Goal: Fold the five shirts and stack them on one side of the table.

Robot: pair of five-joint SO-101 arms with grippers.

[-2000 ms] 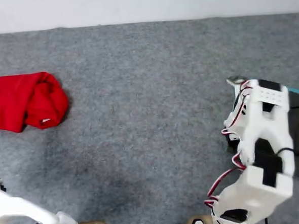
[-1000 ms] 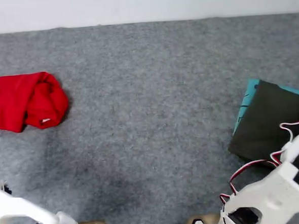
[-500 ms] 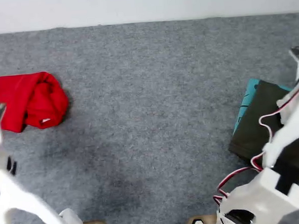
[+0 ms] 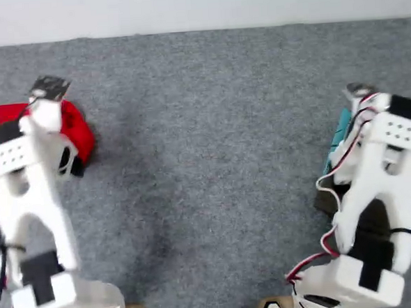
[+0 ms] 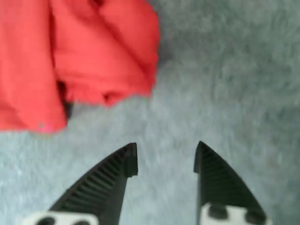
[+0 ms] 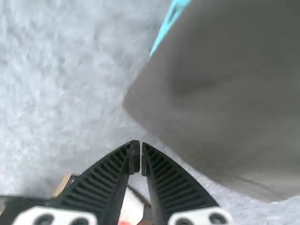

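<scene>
A crumpled red shirt [image 4: 81, 138] lies at the table's left side, partly hidden under my left arm [image 4: 27, 180]. In the left wrist view my left gripper [image 5: 166, 155] is open above bare grey felt, just short of the red shirt [image 5: 93, 56]. At the right side sits a folded dark grey shirt [image 6: 225, 93] on top of a teal one [image 6: 167, 22]. My right gripper [image 6: 138, 151] is shut with nothing in it, at the near corner of that stack. My right arm [image 4: 382, 185] covers most of the stack [image 4: 325, 197] from above.
The grey felt table [image 4: 204, 126] stretches between the two arms with nothing lying on it. A white wall [image 4: 196, 8] borders the table's far edge. Both arm bases stand at the near edge.
My left arm has swung up from the near left corner to above the red shirt. My right arm has moved back over the stack's left edge.
</scene>
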